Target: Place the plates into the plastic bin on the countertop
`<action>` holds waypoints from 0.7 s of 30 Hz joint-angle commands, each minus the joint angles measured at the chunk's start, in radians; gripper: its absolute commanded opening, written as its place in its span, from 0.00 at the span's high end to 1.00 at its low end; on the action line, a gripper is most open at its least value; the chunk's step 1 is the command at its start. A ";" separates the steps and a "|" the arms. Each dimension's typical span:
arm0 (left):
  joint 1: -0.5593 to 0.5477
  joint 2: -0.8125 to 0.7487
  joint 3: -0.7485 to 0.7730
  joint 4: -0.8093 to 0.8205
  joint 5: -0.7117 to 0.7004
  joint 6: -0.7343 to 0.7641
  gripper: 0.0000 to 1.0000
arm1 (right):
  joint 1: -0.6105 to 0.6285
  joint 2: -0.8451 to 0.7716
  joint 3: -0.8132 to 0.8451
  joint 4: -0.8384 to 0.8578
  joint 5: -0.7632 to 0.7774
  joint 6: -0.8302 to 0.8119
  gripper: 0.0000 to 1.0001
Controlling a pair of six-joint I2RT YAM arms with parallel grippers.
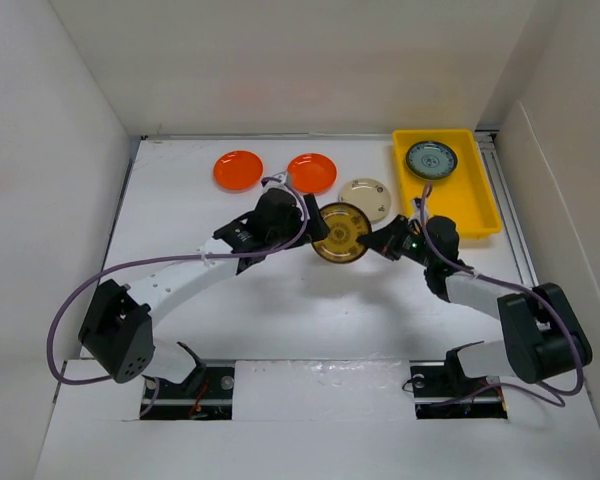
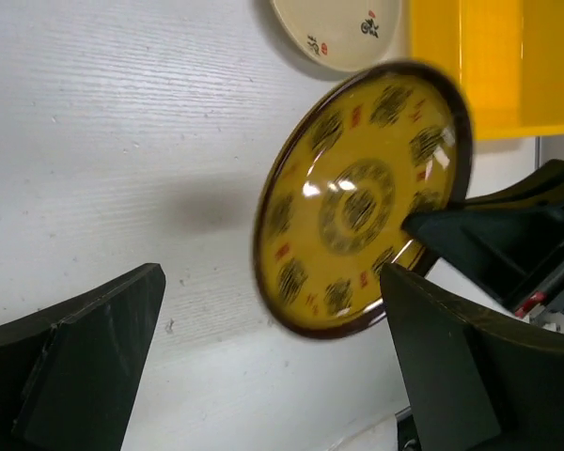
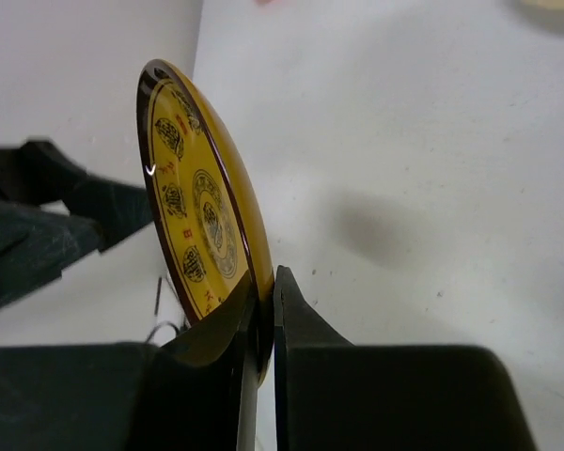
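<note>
White walls point(image 1: 50, 150), white surface point(image 1: 310, 310), a gold plate point(image 1: 341, 232) aloft.
The right fingers point(image 3: 305, 334) clamp its rim; the left fingers point(image 2: 85, 348) stand apart beside it.

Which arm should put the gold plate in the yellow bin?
Right. The right gripper pinches the gold plate by the rim, and the yellow bin lies on its side. The left gripper is open.

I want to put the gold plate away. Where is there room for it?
The yellow bin is bare in its near half, in front of the teal plate. The countertop between the arms is bare too. It is crowded in the middle, where the left hand, right hand, gold plate and cream plate bunch up.
</note>
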 commanded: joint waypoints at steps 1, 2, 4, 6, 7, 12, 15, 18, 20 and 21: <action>-0.004 -0.017 0.052 -0.048 -0.111 -0.034 0.00 | -0.051 -0.069 0.120 -0.066 0.164 0.049 1.00; -0.004 -0.017 0.032 -0.048 -0.111 -0.034 0.00 | -0.079 -0.078 0.147 -0.118 0.250 0.063 1.00; -0.004 -0.042 0.012 -0.048 -0.124 -0.034 0.00 | -0.172 -0.078 0.230 -0.240 0.336 0.116 1.00; -0.004 -0.057 -0.008 -0.048 -0.124 -0.034 0.00 | -0.272 -0.054 0.290 -0.300 0.425 0.129 1.00; -0.004 -0.082 -0.025 -0.048 -0.124 -0.034 0.00 | -0.301 -0.028 0.368 -0.321 0.448 0.129 1.00; -0.004 -0.149 -0.081 -0.048 -0.113 -0.014 0.00 | -0.453 0.292 0.656 -0.412 0.398 0.180 1.00; -0.004 -0.169 -0.091 -0.049 -0.113 0.007 0.00 | -0.490 0.450 0.819 -0.458 0.359 0.180 1.00; -0.004 -0.169 -0.068 -0.074 -0.122 0.038 0.00 | -0.525 0.548 0.911 -0.484 0.359 0.192 1.00; -0.004 -0.169 -0.057 -0.074 -0.122 0.050 0.00 | -0.536 0.582 0.922 -0.484 0.350 0.204 1.00; -0.004 -0.169 -0.048 -0.084 -0.122 0.061 0.00 | -0.536 0.608 0.934 -0.484 0.350 0.204 1.00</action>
